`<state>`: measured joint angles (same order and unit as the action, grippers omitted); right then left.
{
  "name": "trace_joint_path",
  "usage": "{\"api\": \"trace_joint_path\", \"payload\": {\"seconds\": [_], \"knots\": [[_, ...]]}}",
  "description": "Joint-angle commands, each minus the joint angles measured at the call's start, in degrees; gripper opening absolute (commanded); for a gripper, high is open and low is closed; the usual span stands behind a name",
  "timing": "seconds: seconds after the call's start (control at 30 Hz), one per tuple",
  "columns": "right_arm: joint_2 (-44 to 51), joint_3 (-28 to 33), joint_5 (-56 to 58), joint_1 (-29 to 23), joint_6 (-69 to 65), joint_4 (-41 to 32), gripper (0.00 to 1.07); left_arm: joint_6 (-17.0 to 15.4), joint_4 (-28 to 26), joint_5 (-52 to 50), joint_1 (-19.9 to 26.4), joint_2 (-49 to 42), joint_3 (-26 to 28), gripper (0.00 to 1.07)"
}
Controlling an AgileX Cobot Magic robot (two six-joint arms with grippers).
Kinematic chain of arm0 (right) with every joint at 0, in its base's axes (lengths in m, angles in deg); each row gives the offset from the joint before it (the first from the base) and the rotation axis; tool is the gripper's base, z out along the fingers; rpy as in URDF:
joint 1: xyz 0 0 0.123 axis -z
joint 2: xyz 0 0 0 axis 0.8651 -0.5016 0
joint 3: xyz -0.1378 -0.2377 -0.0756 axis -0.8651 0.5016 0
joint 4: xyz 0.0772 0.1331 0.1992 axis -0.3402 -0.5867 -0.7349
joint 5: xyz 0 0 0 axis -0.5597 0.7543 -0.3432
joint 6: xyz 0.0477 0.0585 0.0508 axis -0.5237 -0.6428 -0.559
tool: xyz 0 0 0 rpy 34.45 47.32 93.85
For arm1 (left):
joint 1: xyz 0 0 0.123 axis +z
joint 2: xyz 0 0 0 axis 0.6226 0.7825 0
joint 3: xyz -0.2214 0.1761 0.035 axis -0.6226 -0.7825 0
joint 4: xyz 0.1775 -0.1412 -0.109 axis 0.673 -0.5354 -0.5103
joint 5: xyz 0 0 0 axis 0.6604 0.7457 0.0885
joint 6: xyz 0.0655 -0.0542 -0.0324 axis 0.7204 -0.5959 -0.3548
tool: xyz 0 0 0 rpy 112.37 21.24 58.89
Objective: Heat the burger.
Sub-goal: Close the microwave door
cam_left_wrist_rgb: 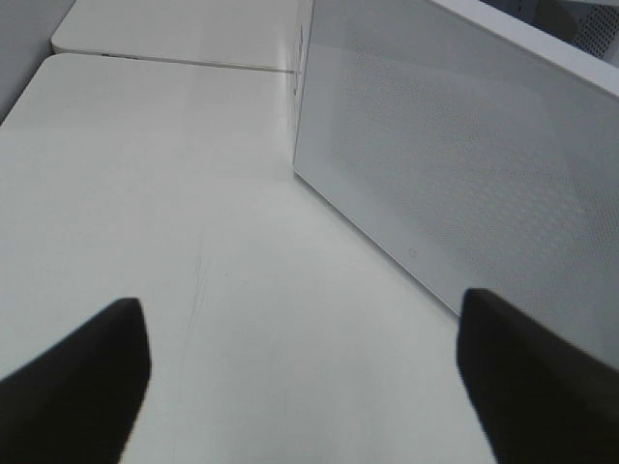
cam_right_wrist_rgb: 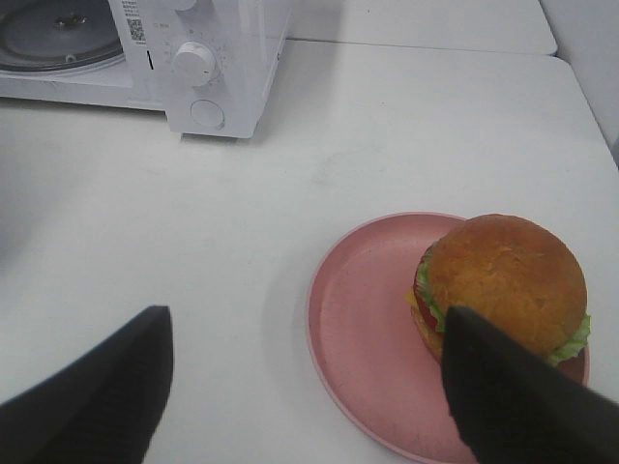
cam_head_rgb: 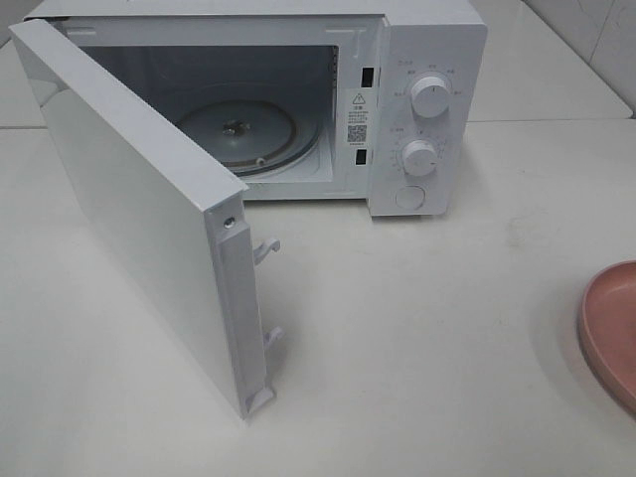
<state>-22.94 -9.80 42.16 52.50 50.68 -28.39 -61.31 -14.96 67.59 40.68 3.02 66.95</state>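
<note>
Door: microwave door (cam_head_rgb: pixel 139 209) is what's closest in the high view, swung wide open toward the front-left part of the counter (cam_head_rgb: pixel 417 338), two latch hooks poking out of its free edge
Microwave: white box (cam_head_rgb: pixel 427 60) sitting at the back of the counter, cavity open, glass turntable (cam_head_rgb: pixel 248 134) inside with nothing on it
Controls: two round knobs (cam_head_rgb: pixel 430 96) stacked on the panel on the right side of the microwave, round button below them
Plate: pink plate (cam_right_wrist_rgb: pixel 377 329) out by the right edge of the counter, well apart from the microwave; the high view only catches a sliver of its rim (cam_head_rgb: pixel 611 333)
Burger: burger (cam_right_wrist_rgb: pixel 503 280) is standing upright on the pink plate, off-centre toward one side of it, glossy brown bun on top, bits of lettuce, tomato and cheese peeking out underneath. Not in the microwave, nothing touching it
Right gripper: right gripper (cam_right_wrist_rgb: pixel 309 387) hangs over the counter just beside the plate, fingers (cam_right_wrist_rgb: pixel 97 387) spread wide apart, holding nothing; one finger overlaps the burger in its wrist view, but I can't tell if it's actually near it
Left gripper: left gripper (cam_left_wrist_rgb: pixel 305 377) over bare counter next to the outer face of the open door, fingers (cam_left_wrist_rgb: pixel 77 377) apart, nothing between them
</note>
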Motion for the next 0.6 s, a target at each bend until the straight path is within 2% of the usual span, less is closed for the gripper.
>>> {"api": "trace_joint_path", "payload": {"seconds": [0.03, 0.1, 0.13, 0.17, 0.2, 0.23, 0.27, 0.3, 0.33, 0.37, 0.47, 0.5, 0.53, 0.6], "knots": [[1.5, 0.2, -0.3, 0.5, 0.6, 0.2, 0.75, -0.5, 0.3, -4.0, 0.0, 2.8, 0.2, 0.65], [1.5, 0.2, -0.3, 0.5, 0.6, 0.2, 0.75, -0.1, 0.2, -12.4, 0.0, 9.6, -1.6, 0.23], [1.5, 0.2, -0.3, 0.5, 0.6, 0.2, 0.75, -0.1, 0.2, -12.4, 0.0, 9.6, -1.6, 0.23], [1.5, 0.2, -0.3, 0.5, 0.6, 0.2, 0.75, -0.1, 0.2, -15.3, 0.0, 11.6, -2.3, 0.11], [1.5, 0.2, -0.3, 0.5, 0.6, 0.2, 0.75, -0.1, 0.2, -15.3, 0.0, 11.6, -2.3, 0.11], [1.5, 0.2, -0.3, 0.5, 0.6, 0.2, 0.75, 1.0, -0.2, -20.9, 0.0, 15.4, -3.9, 0.0], [1.5, 0.2, -0.3, 0.5, 0.6, 0.2, 0.75, 4.8, -1.7, -28.1, 0.0, 19.3, -6.0, 0.0], [1.5, 0.2, -0.3, 0.5, 0.6, 0.2, 0.75, 4.8, -1.7, -28.1, 0.0, 19.3, -6.0, 0.0], [1.5, 0.2, -0.3, 0.5, 0.6, 0.2, 0.75, 6.7, -2.7, -31.7, 0.0, 21.3, -7.1, 0.0], [1.5, 0.2, -0.3, 0.5, 0.6, 0.2, 0.75, 11.7, -5.9, -42.3, 0.0, 24.7, -10.0, 0.0], [1.5, 0.2, -0.3, 0.5, 0.6, 0.2, 0.75, 13.6, -7.3, -46.1, 0.0, 26.2, -11.6, 0.0], [1.5, 0.2, -0.3, 0.5, 0.6, 0.2, 0.75, 17.0, -11.1, -54.8, 0.0, 30.3, -14.2, 0.0], [1.5, 0.2, -0.3, 0.5, 0.6, 0.2, 0.75, 17.0, -11.1, -54.8, 0.0, 30.3, -14.2, 0.0], [1.5, 0.2, -0.3, 0.5, 0.6, 0.2, 0.75, 18.2, -13.2, -63.0, -1.0, 36.0, -16.2, 0.0]]}}
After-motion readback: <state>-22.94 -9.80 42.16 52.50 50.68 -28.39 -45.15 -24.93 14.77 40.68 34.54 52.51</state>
